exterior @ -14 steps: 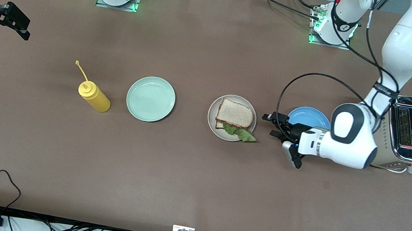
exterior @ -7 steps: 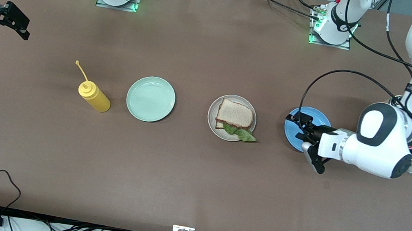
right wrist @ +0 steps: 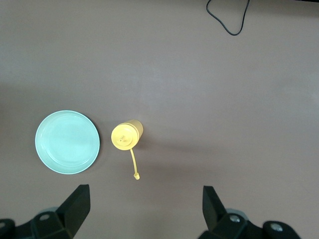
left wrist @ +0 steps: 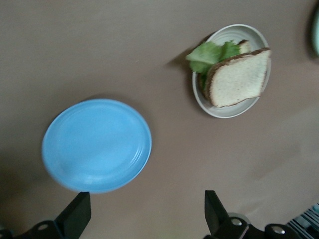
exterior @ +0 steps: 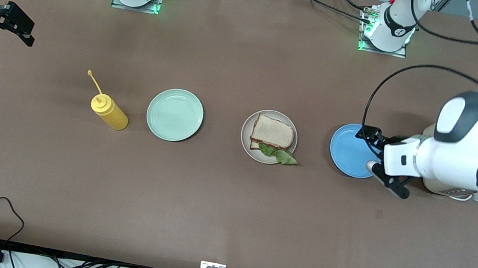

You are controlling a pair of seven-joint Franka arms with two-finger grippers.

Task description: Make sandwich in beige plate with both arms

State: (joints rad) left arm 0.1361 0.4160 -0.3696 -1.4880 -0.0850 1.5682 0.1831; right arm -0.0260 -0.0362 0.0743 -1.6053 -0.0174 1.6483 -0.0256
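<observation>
The sandwich point(exterior: 272, 132) lies on the beige plate point(exterior: 245, 141) mid-table: a bread slice on top, a green lettuce leaf point(exterior: 284, 156) sticking out over the rim toward the front camera, and a second slice under it. The left wrist view shows the sandwich point(left wrist: 239, 77), its lettuce point(left wrist: 209, 55) and the beige plate point(left wrist: 219, 112). My left gripper point(exterior: 369, 150) hangs open and empty over the edge of the blue plate point(exterior: 348, 149), apart from the sandwich; its fingers point(left wrist: 75, 217) stand wide. My right gripper point(exterior: 30, 35) waits open and empty at the right arm's end of the table.
A mint-green plate point(exterior: 175, 115) and a yellow squeeze bottle point(exterior: 110, 113) stand between the beige plate and the right arm's end. Both show in the right wrist view: plate point(right wrist: 67, 142), bottle point(right wrist: 126, 135). A toaster point(exterior: 453, 192) is mostly hidden under the left arm.
The left arm has drawn back from beside the beige plate toward its own end of the table, and its gripper is now over the blue plate. The right arm has not moved.
</observation>
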